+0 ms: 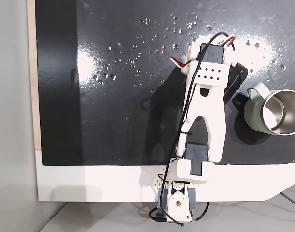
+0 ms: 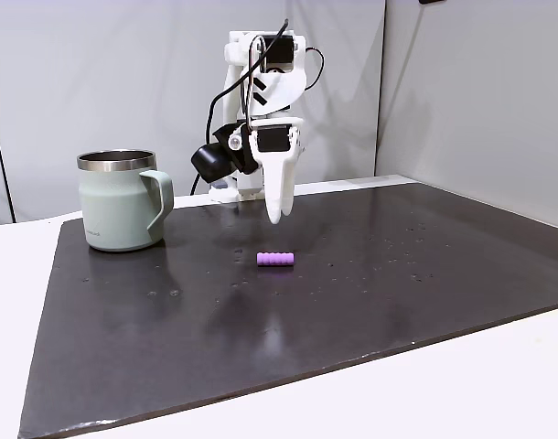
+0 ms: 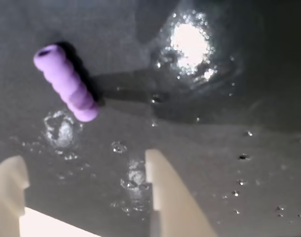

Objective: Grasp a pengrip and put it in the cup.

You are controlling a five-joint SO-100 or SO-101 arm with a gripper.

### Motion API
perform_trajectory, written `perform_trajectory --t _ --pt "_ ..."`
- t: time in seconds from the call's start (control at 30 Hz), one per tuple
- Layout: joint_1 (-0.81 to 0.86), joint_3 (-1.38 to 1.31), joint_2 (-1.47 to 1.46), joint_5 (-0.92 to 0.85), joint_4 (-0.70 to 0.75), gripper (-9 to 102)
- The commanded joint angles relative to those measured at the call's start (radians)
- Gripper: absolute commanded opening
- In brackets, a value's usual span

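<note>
We see ribbed purple rubbery pengrip (image 2: 276, 259) lying on glossy black mat (image 2: 352, 293) | steel-lined sage cup (image 2: 120, 201) far left | gripper (image 3: 86, 170) released, empty above.

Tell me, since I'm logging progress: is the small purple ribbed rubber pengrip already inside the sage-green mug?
No, the purple pengrip lies on the black mat, apart from the mug.

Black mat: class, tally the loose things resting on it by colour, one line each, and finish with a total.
Purple: 1, the pengrip, lying on its side on the black mat.
Pale green: 1, the cup, standing upright.
Total: 2.
</note>
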Motion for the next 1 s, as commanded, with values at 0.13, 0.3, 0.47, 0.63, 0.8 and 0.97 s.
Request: perform_trajectory --t 0.13,0.3,0.47,0.63,0.8,0.97 --pt "-0.003 -0.123 -0.097 0.021 0.011 24" --pt "-0.005 -0.181 -0.173 0.021 0.011 23" --pt "-0.005 -0.219 -0.232 0.021 0.011 23" --pt "0.009 -0.242 -0.293 0.021 0.011 23" --pt "0.018 -0.255 -0.333 0.020 0.008 17" --pt "0.029 -0.245 -0.333 0.037 0.003 4"
